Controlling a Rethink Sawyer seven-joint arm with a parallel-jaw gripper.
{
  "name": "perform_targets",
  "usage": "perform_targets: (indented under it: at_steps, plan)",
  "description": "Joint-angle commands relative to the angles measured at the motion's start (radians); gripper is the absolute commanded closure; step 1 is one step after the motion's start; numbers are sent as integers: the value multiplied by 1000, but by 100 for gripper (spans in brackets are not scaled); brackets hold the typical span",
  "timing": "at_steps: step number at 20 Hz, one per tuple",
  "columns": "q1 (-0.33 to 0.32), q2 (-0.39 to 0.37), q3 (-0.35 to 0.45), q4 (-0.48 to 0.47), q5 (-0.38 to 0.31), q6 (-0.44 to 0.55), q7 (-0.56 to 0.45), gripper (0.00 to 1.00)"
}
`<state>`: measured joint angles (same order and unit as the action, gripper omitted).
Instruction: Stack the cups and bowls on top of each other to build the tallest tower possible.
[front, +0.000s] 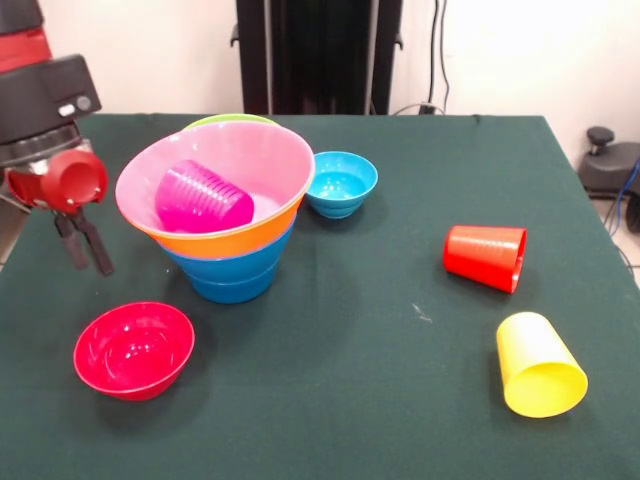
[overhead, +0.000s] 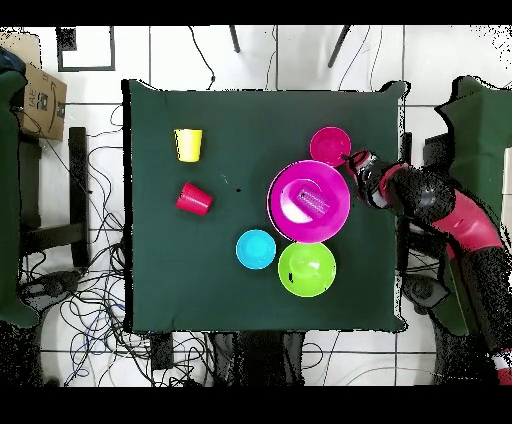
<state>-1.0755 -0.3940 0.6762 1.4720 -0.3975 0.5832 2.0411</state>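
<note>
- Tower (front: 232, 240) left of centre in front view: blue bowls under orange and pink; purple cup (front: 203, 198) on its side inside, long axis slanting, mouth towards lower right
- Gripper (front: 87, 246) at left edge, fingers open, empty; gap hard to judge, cannot tell
- Red bowl (front: 134, 348) lower left, probably next: approach from above, grip the rim
</note>
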Motion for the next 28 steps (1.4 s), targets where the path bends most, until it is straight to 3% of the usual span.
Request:
perform_targets:
  at_steps: [1, 10, 16, 21, 28]
  plan:
    - [66, 108, -78, -28, -173, -50, -178, 0]
    - [82, 249, -65, -233, -260, 61, -299, 0]
    - [-4, 293, 44, -202, -210, -58, -265, 0]
    - [-43, 244, 85, -138, -166, -13, -234, 0]
    - [-41, 206, 79, -84, -182, -41, -156, 0]
